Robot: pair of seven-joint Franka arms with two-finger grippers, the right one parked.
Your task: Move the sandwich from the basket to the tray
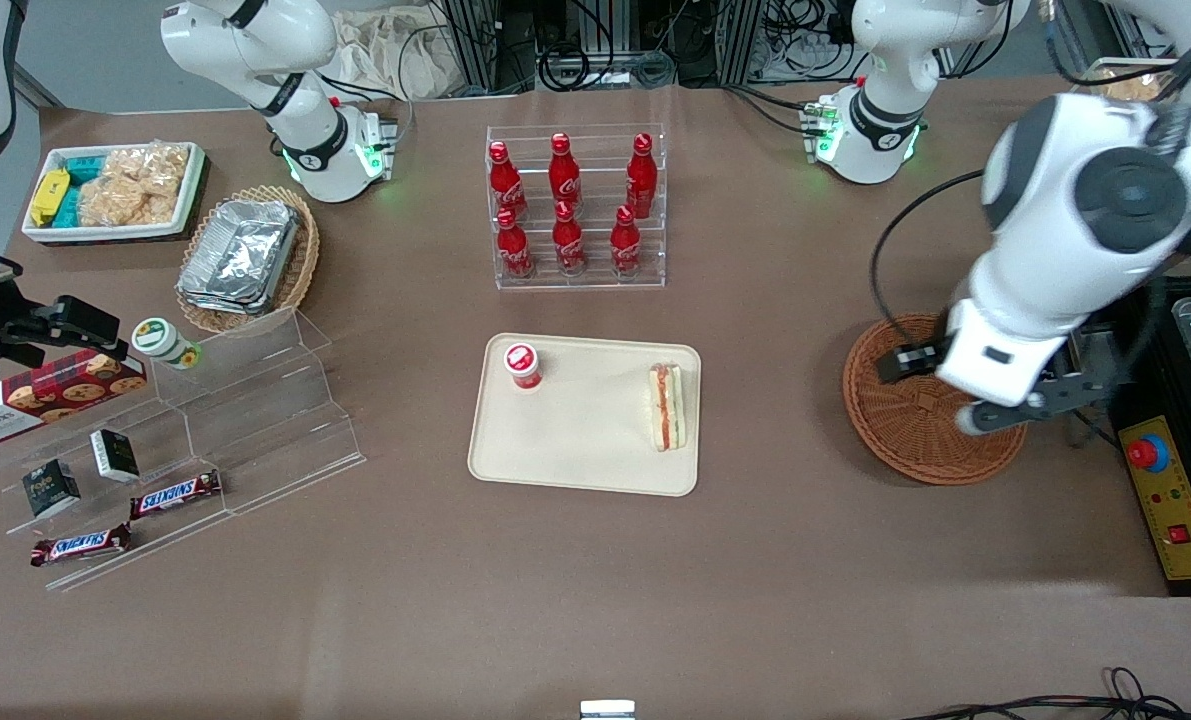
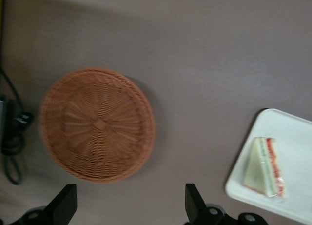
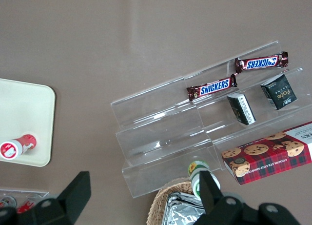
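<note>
Brown table: jaws (image 2: 127, 205) spread wide, empty, above basket (image 1: 905, 420); sandwich (image 1: 667, 405) on tray (image 1: 575, 440).

- Even overhead light lit the desk (image 1: 595, 600) brightly, leaving only soft, short shadows.
- Glare glinted off the foil containers (image 1: 240, 255) and acrylic shelves (image 1: 255, 420).
- The left wrist view was softly blurred; the basket (image 2: 97, 125) cast a faint shadow.
- The gripper (image 2: 130, 205) above the basket showed dark, spread fingers (image 2: 194, 203).

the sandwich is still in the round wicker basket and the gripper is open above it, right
Not quite. The sandwich lies on the tray, not in the basket, which the left wrist view shows holding nothing. The gripper is open above the basket, as you said.
</note>
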